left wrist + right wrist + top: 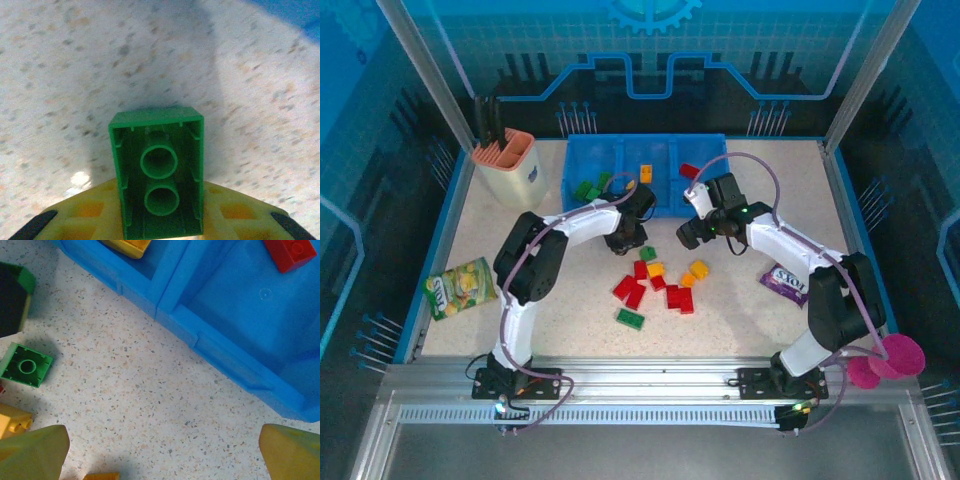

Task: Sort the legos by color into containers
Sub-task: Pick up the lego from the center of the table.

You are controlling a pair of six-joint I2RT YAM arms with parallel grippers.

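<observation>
- Gripper on the left (622, 242) is clamped on a green lego (159, 175), hollow side up, mid-table just off the tray (582, 145) front edge
- right gripper (160, 452) has its fingers wide apart, nothing in them, over the table (750, 320) by the tray's front wall
- other legos (655, 285) sit loose mid-table

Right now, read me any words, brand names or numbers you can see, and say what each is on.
Nothing reads clearly enough to quote.
Green and yellow packet: white lettering, too small to read.
Purple packet: pale lettering, too blurred to read.
Beige cup: small dark mark, illegible.
Legos and blue tray: no text visible.
</observation>
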